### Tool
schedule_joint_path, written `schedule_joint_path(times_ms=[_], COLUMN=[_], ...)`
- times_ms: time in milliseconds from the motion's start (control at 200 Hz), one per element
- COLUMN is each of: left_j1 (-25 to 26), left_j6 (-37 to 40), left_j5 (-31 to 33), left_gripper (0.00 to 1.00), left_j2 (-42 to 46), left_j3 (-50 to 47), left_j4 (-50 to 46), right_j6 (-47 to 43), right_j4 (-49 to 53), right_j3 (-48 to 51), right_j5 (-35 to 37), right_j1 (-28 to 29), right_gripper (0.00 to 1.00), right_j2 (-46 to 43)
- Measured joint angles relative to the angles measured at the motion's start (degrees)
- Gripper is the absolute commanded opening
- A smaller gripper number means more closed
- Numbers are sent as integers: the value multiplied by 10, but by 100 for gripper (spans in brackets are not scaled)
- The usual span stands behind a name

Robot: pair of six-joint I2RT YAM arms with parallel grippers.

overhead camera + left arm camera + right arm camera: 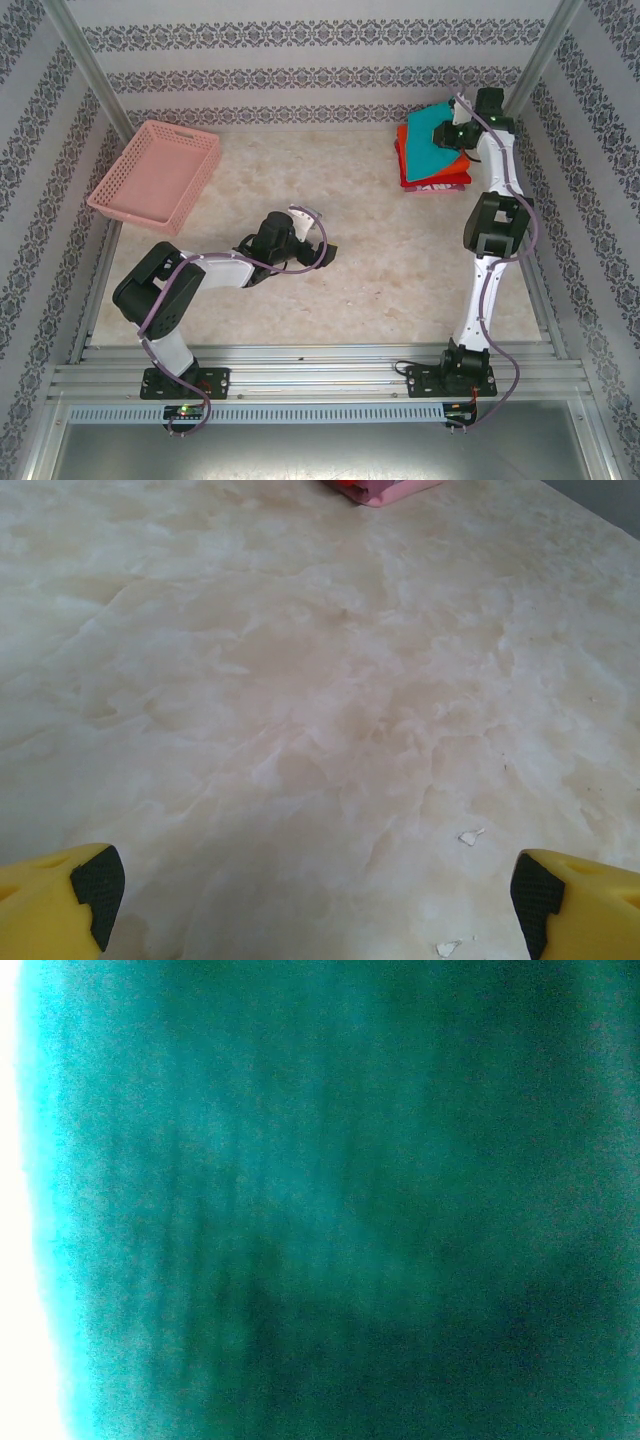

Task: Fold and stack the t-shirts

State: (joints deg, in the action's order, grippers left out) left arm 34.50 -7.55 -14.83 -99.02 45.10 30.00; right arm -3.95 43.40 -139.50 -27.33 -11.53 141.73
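With my right end effector (456, 134) clenched on the teal t-shirt (430, 142) topping the folded stack (436, 180) at the worktop's (380, 270) far right, left end effector (310, 895) released mid-worktop, I judge I'm stacking; next, let go and lift clear.

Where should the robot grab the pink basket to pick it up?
By the long rim nearest the open left gripper, coming down from above. The pink basket has thin upright walls, so one finger could probably go inside and one outside; its floor is too wide to pinch.
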Motion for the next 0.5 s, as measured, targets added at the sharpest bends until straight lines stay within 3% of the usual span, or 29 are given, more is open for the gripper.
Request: schedule_joint_path(times_ms=[135, 210, 235, 300, 325, 500], left_j1=[0, 0, 0, 0, 0, 0], left_j6=[0, -1, -2, -2, -2, -4], left_j5=[0, 0, 0, 0, 0, -2], left_gripper=[100, 100, 100, 100, 100, 100], left_j2=[0, 0, 0, 0, 0, 0], left_j3=[0, 0, 0, 0, 0, 0], left_j4=[0, 0, 0, 0, 0, 0], right_j6=[-11, -14, -17, -18, -19, -5], right_j4=[4, 4, 3, -9, -17, -78], right_j3=[-11, -11, -10, 9, 25, 166], right_j5=[13, 23, 26, 38, 43, 89], right_j1=[0, 0, 0, 0, 0, 0], right_gripper=[54, 62, 69, 73, 82, 86], right_j2=[13, 13, 13, 5, -3, -91])
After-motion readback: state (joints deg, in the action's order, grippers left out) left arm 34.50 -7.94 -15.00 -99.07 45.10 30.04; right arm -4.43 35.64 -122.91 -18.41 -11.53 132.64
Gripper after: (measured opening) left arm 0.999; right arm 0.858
